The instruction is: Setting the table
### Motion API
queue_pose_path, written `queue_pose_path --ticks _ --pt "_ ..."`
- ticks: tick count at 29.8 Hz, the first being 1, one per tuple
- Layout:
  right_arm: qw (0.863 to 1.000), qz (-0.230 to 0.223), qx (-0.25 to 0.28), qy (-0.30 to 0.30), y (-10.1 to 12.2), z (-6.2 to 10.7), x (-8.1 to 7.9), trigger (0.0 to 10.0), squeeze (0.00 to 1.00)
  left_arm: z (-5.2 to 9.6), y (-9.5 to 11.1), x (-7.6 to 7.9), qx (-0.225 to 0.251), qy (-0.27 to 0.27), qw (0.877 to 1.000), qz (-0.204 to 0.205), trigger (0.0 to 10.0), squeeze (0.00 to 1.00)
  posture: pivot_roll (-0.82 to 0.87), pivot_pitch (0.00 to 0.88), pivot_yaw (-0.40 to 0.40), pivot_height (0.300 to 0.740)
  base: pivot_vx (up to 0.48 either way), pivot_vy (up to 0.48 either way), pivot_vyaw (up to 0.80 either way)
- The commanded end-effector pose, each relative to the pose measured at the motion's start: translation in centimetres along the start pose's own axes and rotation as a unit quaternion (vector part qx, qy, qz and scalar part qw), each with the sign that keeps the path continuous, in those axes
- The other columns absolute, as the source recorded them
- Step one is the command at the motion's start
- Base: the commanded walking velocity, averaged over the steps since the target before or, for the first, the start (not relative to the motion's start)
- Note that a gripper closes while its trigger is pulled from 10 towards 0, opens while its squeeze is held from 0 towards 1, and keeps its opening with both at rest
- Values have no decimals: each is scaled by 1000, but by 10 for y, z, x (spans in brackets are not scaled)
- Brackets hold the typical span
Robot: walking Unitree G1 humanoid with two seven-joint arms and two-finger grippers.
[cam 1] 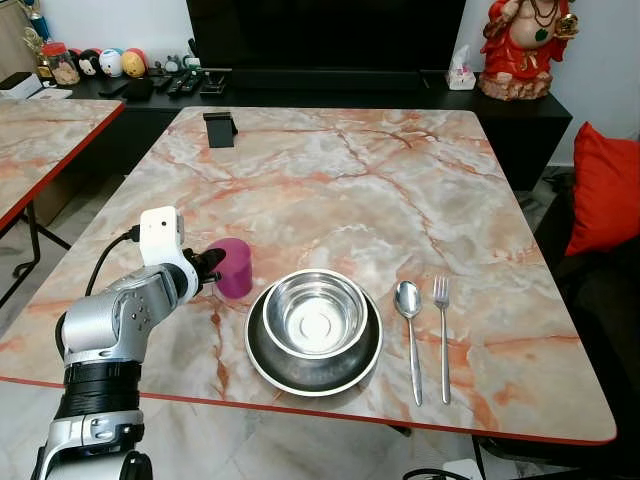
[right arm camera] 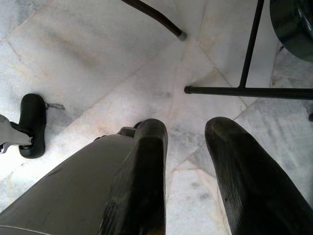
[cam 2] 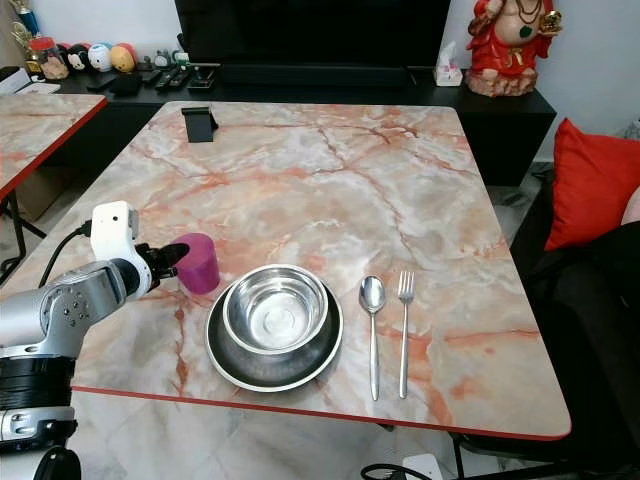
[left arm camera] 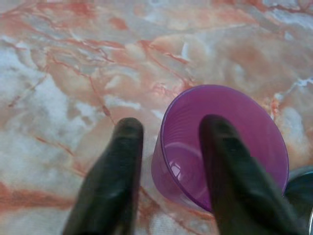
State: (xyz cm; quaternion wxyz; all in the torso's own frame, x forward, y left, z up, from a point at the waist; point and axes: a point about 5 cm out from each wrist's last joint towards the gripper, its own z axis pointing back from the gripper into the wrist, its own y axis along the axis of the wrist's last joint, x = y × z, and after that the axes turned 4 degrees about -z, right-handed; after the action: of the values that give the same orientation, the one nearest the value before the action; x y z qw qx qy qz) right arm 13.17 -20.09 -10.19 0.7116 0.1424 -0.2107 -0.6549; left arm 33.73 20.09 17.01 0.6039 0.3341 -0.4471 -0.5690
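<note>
**A:** Where the marble table (cam 1: 400, 190) runs to its red front edge, what does the left eye view show?

**B:** A steel bowl (cam 1: 315, 313) sits inside a dark plate (cam 1: 268, 362) near that edge. A spoon (cam 1: 409, 305) lies just to the plate's right, and a fork (cam 1: 442, 300) lies beside the spoon, both with handles toward the edge. A purple cup (cam 1: 236, 268) stands upright just left of the plate. The left gripper (cam 1: 210, 264) reaches in from the left and meets the cup's rim.

**A:** And the right eye view?

**B:** The same setting. A small black stand (cam 2: 199, 123) sits at the table's far left corner. A red cushion (cam 2: 590, 185) rests off to the right, and a red figurine (cam 2: 511, 45) stands on the dark sideboard behind.

**A:** What does the left wrist view add?

**B:** The fingers (left arm camera: 113, 176) straddle the cup's wall, one inside the cup, one outside. They are parted, with a gap left at the outer finger, so the cup is not pinched.

**A:** The right wrist view?

**B:** The right gripper (right arm camera: 183, 147) hangs over a pale tiled floor (right arm camera: 98, 58), its fingers apart and holding nothing. Black table legs (right arm camera: 247, 90) cross the floor beyond it.
</note>
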Motion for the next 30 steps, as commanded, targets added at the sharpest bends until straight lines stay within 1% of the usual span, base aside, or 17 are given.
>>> queue_pose_path --ticks 1,2,4,7,9,10,12,13,14,17,18,23,24,25,27,29,30 --pt "1000 0 3 2 1 0 -2 10000 0 2 10 2 26 0 1000 -1 10000 227 -59 0 37 740 0 0 0" --pt "1000 0 3 2 1 0 -2 10000 0 3 15 2 41 0 999 1 10000 0 -60 0 36 740 0 0 0" --pt "1000 0 2 1 1 0 -2 10000 0 5 23 2 70 -1 998 2 10000 0 -59 0 36 740 0 0 0" --pt "1000 0 1 1 1 0 -2 10000 0 11 39 3 121 7 992 -33 10000 0 -57 0 35 740 0 0 0" --pt "1000 0 0 1 0 0 -2 10000 0 18 52 4 170 15 984 -54 10000 0 -58 0 34 740 0 0 0" --pt "1000 0 -1 1 0 0 -2 10000 0 23 61 7 210 14 975 -72 10000 0 -57 0 34 740 0 0 0" --pt "1000 0 -1 1 0 0 -2 10000 0 26 66 9 230 12 969 -83 10000 0 -55 0 34 740 0 0 0" --pt "1000 0 -1 1 -1 0 -2 10000 0 33 72 12 269 21 955 -127 10000 0 -52 0 34 740 0 0 0" --pt "1000 0 -1 1 -1 0 -2 10000 0 35 73 11 280 33 948 -148 10000 0 -54 0 35 740 0 0 0" --pt "1000 -1 -1 2 0 0 -3 10000 0 46 73 -6 313 110 925 -183 10000 0 -53 0 34 740 0 0 0" --pt "1000 -1 -1 2 0 0 -3 10000 0 46 73 -6 313 110 925 -183 10000 0 -53 0 34 740 0 0 0" --pt "1000 -1 1 3 1 0 -4 10000 0 62 74 -18 360 164 897 -197 10000 0 -48 0 35 740 0 0 0" --pt "1000 -1 1 3 1 0 -4 10000 0 62 74 -18 360 164 897 -197 10000 0 -48 0 35 740 0 0 0" --pt "1000 -1 2 3 1 0 -4 10000 0 67 71 -26 366 202 884 -208 10000 0 -51 0 36 740 0 0 0" --pt "1000 -2 3 3 1 0 -4 10000 0 76 65 -43 362 266 870 -205 10000 0 -48 0 37 740 0 0 0" --pt "1000 -2 3 3 1 0 -4 10000 0 81 62 -51 363 297 857 -214 10000 0 -47 0 36 740 0 0 0" --pt "1000 -3 3 3 1 0 -4 10000 0 86 60 -59 363 324 843 -228 10000 0 -47 0 37 740 0 0 0"
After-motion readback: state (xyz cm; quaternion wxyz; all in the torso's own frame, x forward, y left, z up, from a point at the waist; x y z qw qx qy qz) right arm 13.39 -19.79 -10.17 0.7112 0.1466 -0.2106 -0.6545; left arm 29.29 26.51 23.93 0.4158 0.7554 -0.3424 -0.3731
